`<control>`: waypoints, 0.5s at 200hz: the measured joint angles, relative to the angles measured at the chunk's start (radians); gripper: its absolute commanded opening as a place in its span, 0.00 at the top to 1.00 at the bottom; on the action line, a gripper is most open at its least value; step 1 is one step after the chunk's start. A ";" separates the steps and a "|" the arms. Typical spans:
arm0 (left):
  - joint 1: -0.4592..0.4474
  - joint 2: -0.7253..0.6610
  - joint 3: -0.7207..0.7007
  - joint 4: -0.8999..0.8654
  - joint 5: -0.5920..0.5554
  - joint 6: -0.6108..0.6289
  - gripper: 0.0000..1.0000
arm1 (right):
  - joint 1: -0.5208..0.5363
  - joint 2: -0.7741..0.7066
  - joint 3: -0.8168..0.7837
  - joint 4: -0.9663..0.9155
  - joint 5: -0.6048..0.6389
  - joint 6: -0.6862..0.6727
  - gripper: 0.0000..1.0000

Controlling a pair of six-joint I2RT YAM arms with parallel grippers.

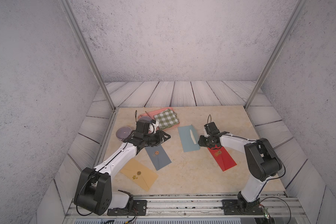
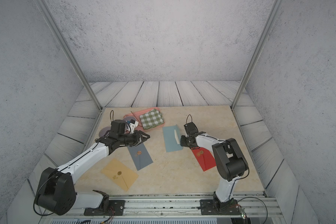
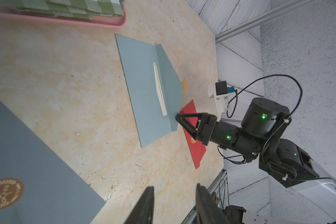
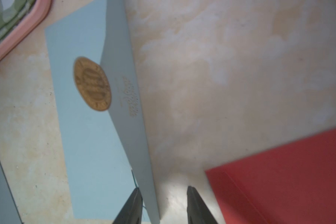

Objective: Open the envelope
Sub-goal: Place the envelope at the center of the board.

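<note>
Marble-patterned table (image 1: 192,174). A pink tray (image 3: 76,22) lies at its far edge. The light blue envelope (image 1: 186,139) lies flat near the table's centre, just beside the tray, with its flap (image 3: 171,81) raised. The left gripper (image 3: 175,192), jaws apart and empty, hangs near the far end of a slate-blue envelope (image 1: 159,157). The right gripper (image 4: 164,191), jaws apart, sits at the flap's near corner, the flap edge unclamped between its fingers. A cream card (image 3: 159,89) shows in the pocket.

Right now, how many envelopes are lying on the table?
4. Light blue envelope mid-table; slate envelope by the left arm; yellow envelope nearest the camera; red envelope partly under the right arm. None seems hidden.
</note>
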 measured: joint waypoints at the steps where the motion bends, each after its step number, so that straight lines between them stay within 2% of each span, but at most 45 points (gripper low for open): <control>1: 0.000 0.000 0.000 0.001 0.000 0.000 0.61 | -0.001 -0.002 -0.001 -0.001 0.001 0.000 0.58; 47: -0.006 0.003 0.000 0.004 0.000 0.000 0.61 | -0.087 -0.162 -0.143 -0.025 0.036 0.032 0.57; 58: -0.008 0.005 0.000 0.004 0.001 0.000 0.61 | -0.105 -0.190 -0.162 -0.031 0.043 0.035 0.54; 100: -0.013 0.005 0.000 0.005 0.001 0.003 0.61 | -0.160 -0.211 -0.182 -0.043 0.047 0.048 0.54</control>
